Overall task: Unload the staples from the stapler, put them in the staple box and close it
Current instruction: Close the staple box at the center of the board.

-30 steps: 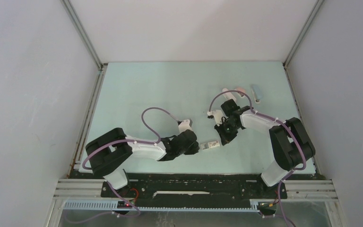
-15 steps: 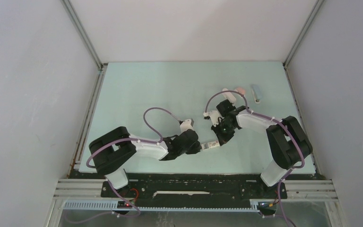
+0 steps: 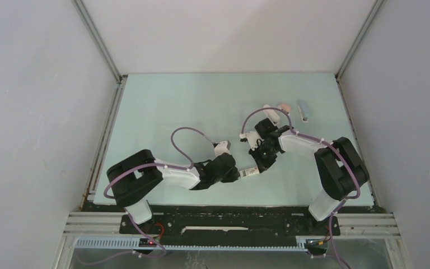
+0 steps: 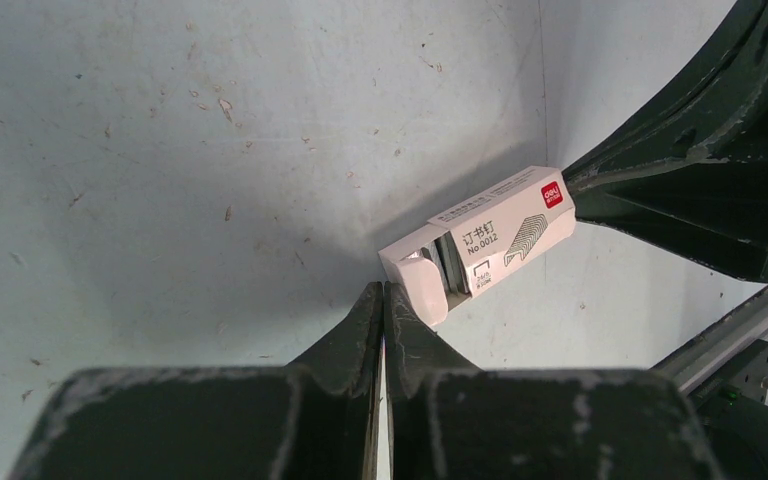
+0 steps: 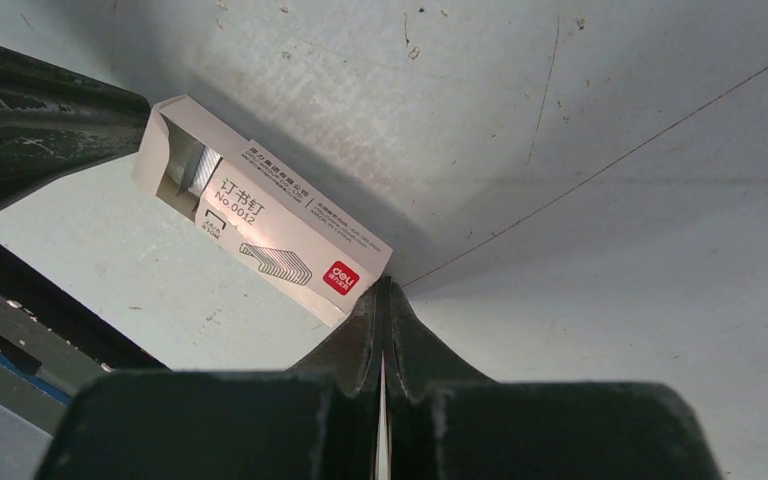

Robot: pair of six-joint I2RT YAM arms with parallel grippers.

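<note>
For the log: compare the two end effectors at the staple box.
The left end effector sits at the open, flapped end of the staple box; the right end effector at its closed, red-logo end. The left reaches from the left, the right from the far right. Both are shut, empty.

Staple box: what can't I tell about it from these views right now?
Contents: the box's open end is shadowed in both wrist views; count unreadable.
Contact: whether the left gripper or right gripper, both shut, touches it; tips blend with its edge.
Top view: box tiny, part-covered by both grippers.
</note>
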